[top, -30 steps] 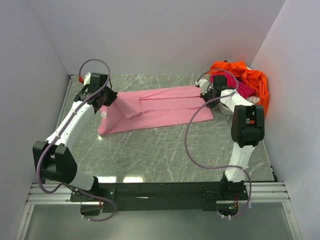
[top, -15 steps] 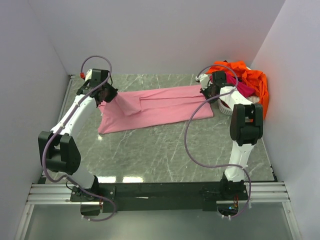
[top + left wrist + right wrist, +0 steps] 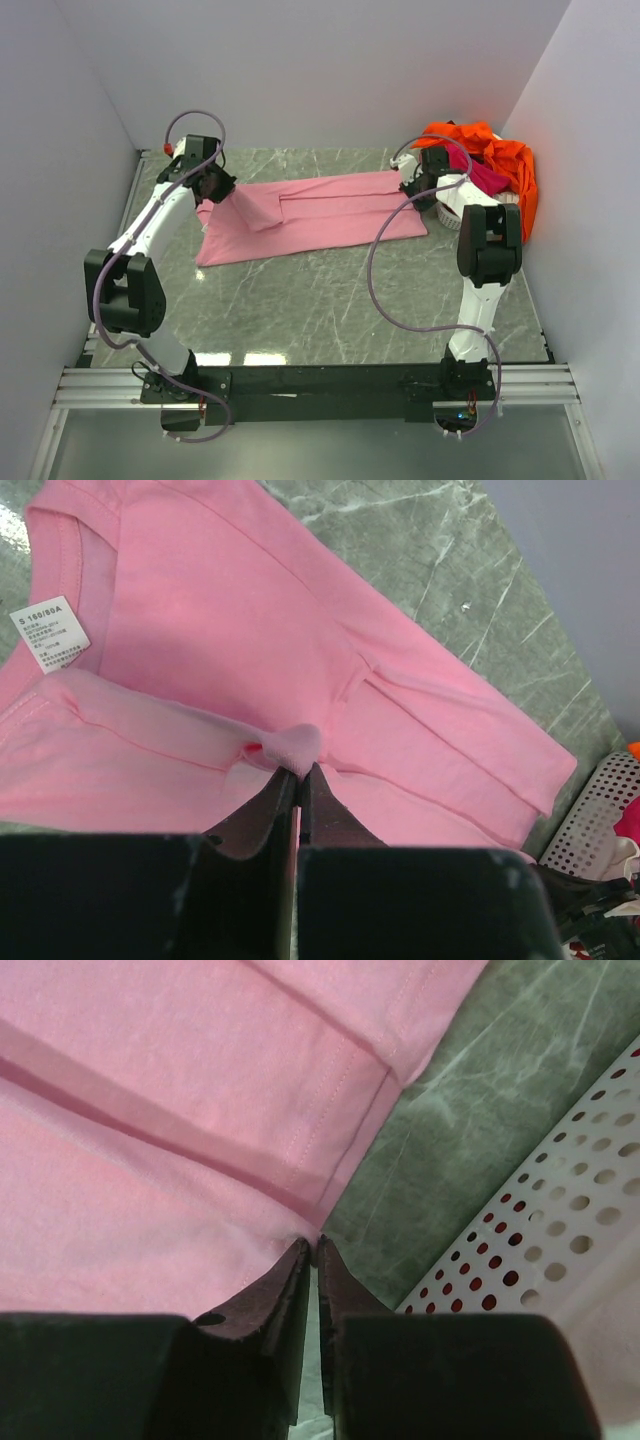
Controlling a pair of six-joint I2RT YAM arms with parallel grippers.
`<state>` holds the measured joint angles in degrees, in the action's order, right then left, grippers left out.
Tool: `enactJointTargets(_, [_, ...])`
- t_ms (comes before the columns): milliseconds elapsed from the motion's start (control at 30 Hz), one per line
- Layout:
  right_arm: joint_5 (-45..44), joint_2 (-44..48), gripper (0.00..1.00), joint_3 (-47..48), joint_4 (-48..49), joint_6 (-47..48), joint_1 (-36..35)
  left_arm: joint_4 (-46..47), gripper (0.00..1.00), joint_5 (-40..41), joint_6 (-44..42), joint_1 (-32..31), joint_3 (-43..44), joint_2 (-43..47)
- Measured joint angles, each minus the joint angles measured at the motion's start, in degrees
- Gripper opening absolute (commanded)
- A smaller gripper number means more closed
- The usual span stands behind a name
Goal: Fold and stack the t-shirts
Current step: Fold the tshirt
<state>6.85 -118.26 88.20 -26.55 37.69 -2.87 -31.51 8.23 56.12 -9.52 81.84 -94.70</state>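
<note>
Top external shows both arms stretched far across the worktop point(image 3: 330, 300). The left gripper point(image 3: 207, 188) is at the left end of the pink t-shirt point(image 3: 320, 215), which lies partly folded into a strip. The right gripper point(image 3: 412, 185) is at its right end. Left wrist shows jaws clenched on a raised pinch of pink cloth. Right wrist alone shows jaws a slit apart at the hem corner beside the white basket point(image 3: 560, 1230); I cannot tell whether they grip.

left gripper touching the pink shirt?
Touching. Left wrist view: left gripper is pinched shut on a raised fold of the pink shirt.
</note>
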Motion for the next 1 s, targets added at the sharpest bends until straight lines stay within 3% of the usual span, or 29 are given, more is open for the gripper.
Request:
enactJointTargets(600, [-1.44, 0.00, 0.00, -0.04, 0.00, -0.59, 0.00, -1.18, 0.01, -0.92, -3.52, 0.66, 7.65, -7.17])
enactJointTargets(1000, [-2.16, 0.02, 0.00, -0.57, 0.00, -0.59, 0.00, -2.86, 0.01, -0.96, -4.90, 1.36, 14.88, -15.78])
